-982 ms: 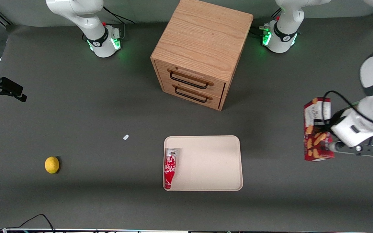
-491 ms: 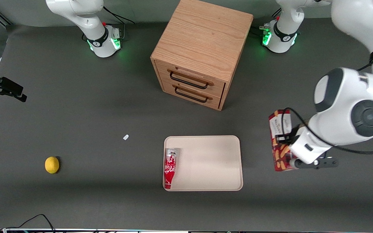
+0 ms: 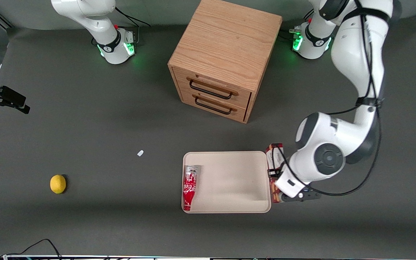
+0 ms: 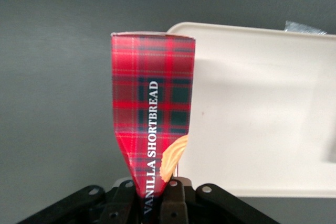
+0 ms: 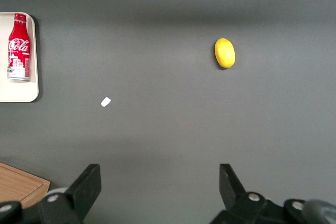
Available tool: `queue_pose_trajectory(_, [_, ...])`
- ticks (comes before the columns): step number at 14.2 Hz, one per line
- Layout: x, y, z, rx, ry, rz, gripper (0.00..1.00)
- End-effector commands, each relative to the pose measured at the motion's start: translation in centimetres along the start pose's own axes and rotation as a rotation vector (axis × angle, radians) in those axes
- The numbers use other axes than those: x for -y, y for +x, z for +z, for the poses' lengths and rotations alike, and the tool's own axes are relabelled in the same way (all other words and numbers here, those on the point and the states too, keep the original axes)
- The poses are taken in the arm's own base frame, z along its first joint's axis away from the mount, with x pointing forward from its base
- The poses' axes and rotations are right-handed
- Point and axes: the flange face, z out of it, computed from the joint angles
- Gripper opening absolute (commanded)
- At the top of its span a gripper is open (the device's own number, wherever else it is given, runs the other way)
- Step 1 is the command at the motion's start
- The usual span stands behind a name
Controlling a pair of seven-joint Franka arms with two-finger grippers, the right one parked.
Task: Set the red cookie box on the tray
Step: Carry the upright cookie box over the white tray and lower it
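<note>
Front view: left arm's wrist covers most of the red cookie box (image 3: 275, 153); only a white-and-red end and a strip by the tray (image 3: 229, 182) edge show. Gripper (image 3: 275, 180) hangs just over the tray's rim at the working arm's end, pinching the box, whose lower part is squeezed narrow in the wrist view (image 4: 152, 124). Soda bottle (image 3: 190, 187) lies in the tray. Dark grey table (image 3: 85, 137) holds a wooden drawer cabinet (image 3: 222, 57), a lemon (image 3: 57, 183) and a small white scrap (image 3: 140, 153).

Wooden drawer cabinet (image 3: 226, 57), lemon (image 3: 57, 183), soda bottle (image 3: 190, 187).
</note>
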Motion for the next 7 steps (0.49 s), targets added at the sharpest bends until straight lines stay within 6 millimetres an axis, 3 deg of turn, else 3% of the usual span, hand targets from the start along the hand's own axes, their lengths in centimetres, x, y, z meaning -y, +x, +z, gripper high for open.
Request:
queue_pose_trajectory(1, [-2.0, 0.4, 2.3, -0.037, 0.015, -0.009, 0.0])
queue_pose_trajectory(4, [-3.4, -0.1, 5.2, -0.031, 0.026, 0.011, 0.0])
queue_pose_trajectory(7, [-3.6, -0.5, 6.5, -0.027, 0.051, 0.027, 0.0])
